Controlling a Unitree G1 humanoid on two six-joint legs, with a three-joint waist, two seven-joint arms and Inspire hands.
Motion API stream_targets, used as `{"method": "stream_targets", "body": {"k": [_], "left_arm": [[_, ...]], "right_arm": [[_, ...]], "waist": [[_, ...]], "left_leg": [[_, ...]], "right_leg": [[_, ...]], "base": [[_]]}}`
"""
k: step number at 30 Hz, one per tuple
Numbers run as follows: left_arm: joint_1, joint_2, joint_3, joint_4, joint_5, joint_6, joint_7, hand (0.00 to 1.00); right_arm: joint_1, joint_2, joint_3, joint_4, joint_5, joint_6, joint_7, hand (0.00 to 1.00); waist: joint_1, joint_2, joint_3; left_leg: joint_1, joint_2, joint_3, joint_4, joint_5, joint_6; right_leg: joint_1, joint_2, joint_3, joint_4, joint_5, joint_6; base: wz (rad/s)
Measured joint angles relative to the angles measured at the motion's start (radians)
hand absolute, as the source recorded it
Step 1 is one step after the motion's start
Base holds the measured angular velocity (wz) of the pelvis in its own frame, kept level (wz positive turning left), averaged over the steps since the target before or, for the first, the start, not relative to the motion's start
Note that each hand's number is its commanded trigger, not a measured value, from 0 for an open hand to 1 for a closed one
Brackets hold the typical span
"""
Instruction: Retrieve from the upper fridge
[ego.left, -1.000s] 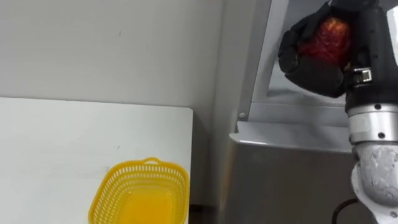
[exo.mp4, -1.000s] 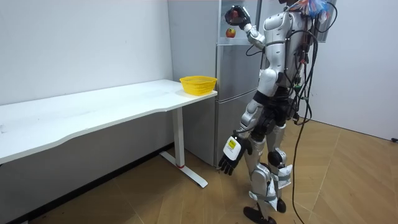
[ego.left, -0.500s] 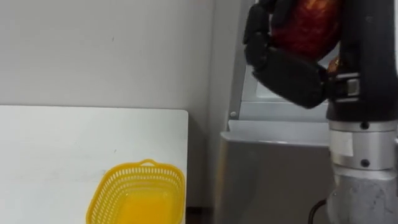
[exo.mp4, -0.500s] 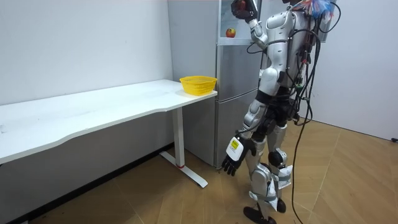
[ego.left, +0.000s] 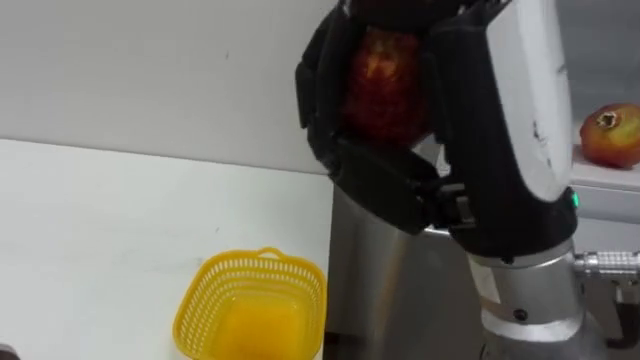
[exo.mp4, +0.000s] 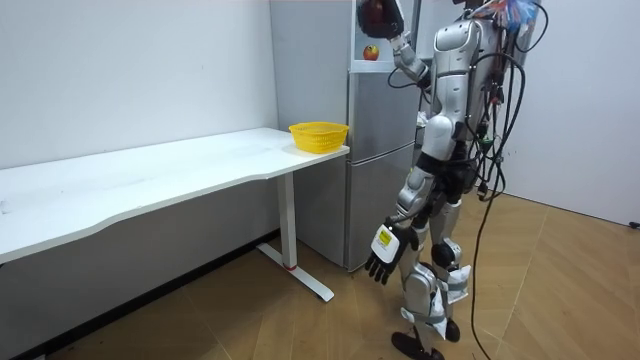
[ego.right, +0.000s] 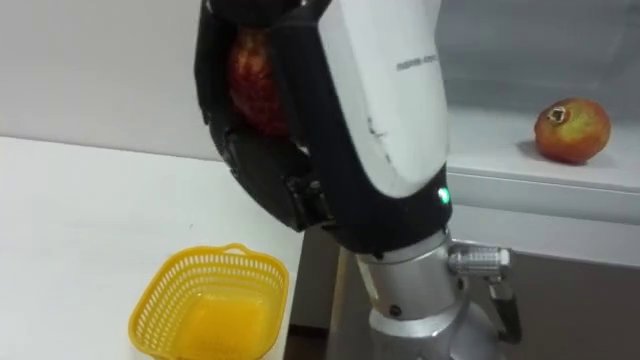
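From where I stand, the white counter (ego.left: 100, 230) runs along the wall on the left, and a yellow basket (ego.left: 300, 290) sits at its end, just beside the fridge (ego.left: 400, 290), with nothing in it. The robot stands at the fridge front with its left hand (exo.mp4: 383, 262) hanging low beside its thigh, loosely spread and carrying nothing. Its right hand (ego.left: 470, 120) is raised high in front of the upper compartment, and the dark fingers (ego.left: 375, 180) are curled closely round a red fruit (ego.left: 383, 85), which is in the air above and a little to the right of the basket, touching nothing but the hand. Further right, another fruit (ego.left: 610, 135) of the same kind lies on the fridge shelf (ego.left: 600, 175). So the picking looks done: one fruit is off the shelf and firmly held. What seems left is to bring it down and leave it somewhere, most likely in the basket, and perhaps fetch the one on the shelf after. The held fruit is nearly round, slightly taller than wide, its long axis close to upright; the fingers hide its ends, so I cannot tell which way its crown points.
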Motion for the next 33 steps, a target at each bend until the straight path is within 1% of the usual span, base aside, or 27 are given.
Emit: {"method": "stream_targets", "body": {"k": [1,4,5,7,9,11,12,15,17,19,21,24,28,29,30,32,33], "left_arm": [[-0.004,0.001,0.000,0.001,0.000,0.000,0.000,0.00],[-0.012,0.006,-0.001,0.000,0.000,-0.001,-0.001,0.00],[-0.015,0.007,-0.001,0.001,0.000,-0.002,-0.001,0.00],[-0.019,0.014,-0.001,0.001,0.000,-0.002,0.000,0.00],[-0.022,0.022,-0.001,0.001,0.000,-0.002,0.000,0.00],[-0.024,0.030,-0.002,0.003,0.003,-0.003,0.001,0.00],[-0.027,0.032,-0.001,0.002,0.016,-0.003,0.001,0.00],[-0.035,0.032,-0.001,0.002,0.042,-0.003,-0.001,0.00],[-0.037,0.032,-0.001,0.002,0.045,-0.003,-0.003,0.00],[-0.043,0.033,-0.001,0.002,0.045,-0.003,-0.003,0.00],[-0.042,0.033,-0.001,0.003,0.045,-0.002,-0.001,0.00],[-0.044,0.032,-0.001,0.005,0.045,-0.002,0.003,0.00],[-0.040,0.028,-0.001,0.011,0.040,0.001,0.009,0.00],[-0.040,0.028,-0.001,0.011,0.040,0.001,0.009,0.00],[-0.039,0.027,-0.001,0.011,0.041,0.002,0.008,0.00],[-0.039,0.027,-0.001,0.011,0.045,0.003,0.008,0.00],[-0.040,0.027,-0.001,0.010,0.046,0.004,0.007,0.00]], "right_arm": [[0.000,0.000,0.009,0.009,-0.004,-0.005,0.002,1.00],[0.000,-0.001,0.045,0.041,-0.005,-0.009,0.007,1.00],[0.000,-0.001,0.052,0.048,-0.007,-0.007,0.007,1.00],[0.000,-0.002,0.085,0.077,-0.014,-0.002,0.008,1.00],[0.000,-0.003,0.098,0.094,-0.014,-0.001,0.008,1.00],[-0.005,-0.002,0.108,0.117,-0.023,-0.002,0.009,1.00],[-0.010,-0.002,0.110,0.136,-0.041,-0.001,0.012,1.00],[-0.016,-0.002,0.113,0.190,-0.082,0.003,0.020,1.00],[-0.016,-0.002,0.114,0.223,-0.088,0.008,0.022,1.00],[-0.017,-0.002,0.118,0.249,-0.088,0.024,0.029,1.00],[-0.024,-0.002,0.128,0.269,-0.090,0.032,0.031,1.00],[-0.024,-0.003,0.141,0.303,-0.108,0.032,0.030,1.00],[-0.024,-0.002,0.177,0.387,-0.123,0.034,0.034,1.00],[-0.024,-0.003,0.183,0.398,-0.123,0.038,0.040,1.00],[-0.024,0.000,0.192,0.421,-0.121,0.052,0.055,1.00],[-0.024,0.004,0.193,0.455,-0.118,0.057,0.081,1.00],[-0.024,0.004,0.193,0.470,-0.117,0.068,0.100,1.00]], "waist": [[0.007,-0.003,0.0005],[0.023,-0.008,-0.0019],[0.026,-0.012,-0.0039],[0.030,-0.013,-0.0041],[0.029,-0.016,-0.0031],[0.033,-0.020,-0.0046],[0.041,-0.022,-0.0052],[0.058,-0.027,-0.0042],[0.074,-0.031,-0.0024],[0.083,-0.037,0.0020],[0.090,-0.042,0.0033],[0.105,-0.045,0.0034],[0.111,-0.045,0.0039],[0.111,-0.045,0.0039],[0.112,-0.044,0.0039],[0.112,-0.044,0.0042],[0.114,-0.044,0.0045]], "left_leg": [[-0.002,0.000,-0.002,0.000,0.000,0.000],[-0.005,0.000,-0.007,0.000,0.000,0.000],[-0.005,0.000,-0.008,0.000,0.000,0.000],[0.000,-0.002,-0.021,0.000,0.000,0.000],[0.002,-0.003,-0.038,0.000,0.000,0.000],[0.005,-0.004,-0.047,-0.002,0.000,0.000],[0.004,-0.004,-0.050,-0.002,0.000,0.000],[0.004,-0.005,-0.061,-0.003,0.000,0.000],[0.004,-0.005,-0.062,-0.003,0.000,0.000],[0.003,-0.006,-0.068,-0.003,0.000,0.000],[0.002,-0.007,-0.070,-0.005,0.001,0.000],[0.002,-0.007,-0.069,-0.008,0.001,0.001],[0.001,-0.010,-0.069,-0.008,0.001,0.002],[0.000,-0.011,-0.069,-0.008,0.001,0.002],[-0.002,-0.012,-0.070,-0.008,0.002,0.002],[-0.003,-0.012,-0.070,-0.008,0.002,0.002],[-0.003,-0.012,-0.070,-0.008,0.002,0.003]], "right_leg": [[-0.001,0.000,-0.005,0.000,0.000,0.000],[-0.001,-0.001,-0.024,-0.001,0.000,0.000],[-0.001,-0.001,-0.024,-0.001,0.000,0.000],[0.003,-0.001,-0.026,-0.001,0.000,0.000],[0.010,-0.001,-0.034,-0.003,0.000,0.000],[0.016,-0.001,-0.032,-0.004,0.000,0.000],[0.016,0.000,-0.032,-0.004,0.000,0.000],[0.019,-0.002,-0.047,-0.004,0.000,0.000],[0.019,-0.002,-0.047,-0.004,0.000,0.001],[0.019,-0.002,-0.048,-0.004,0.000,0.001],[0.018,-0.002,-0.048,-0.004,0.000,0.001],[0.016,-0.003,-0.047,-0.004,0.000,0.001],[0.016,-0.006,-0.048,-0.004,-0.001,0.001],[0.016,-0.007,-0.047,-0.004,-0.001,0.002],[0.014,-0.008,-0.048,-0.004,-0.002,0.003],[0.014,-0.009,-0.047,-0.004,-0.002,0.003],[0.014,-0.009,-0.047,-0.004,-0.002,0.003]], "base": [[0.05],[0.05],[0.09],[0.13],[0.24],[0.17],[0.09],[0.10],[0.02],[0.06],[0.03],[0.00],[0.00],[0.00],[0.00],[0.00],[0.00]]}}
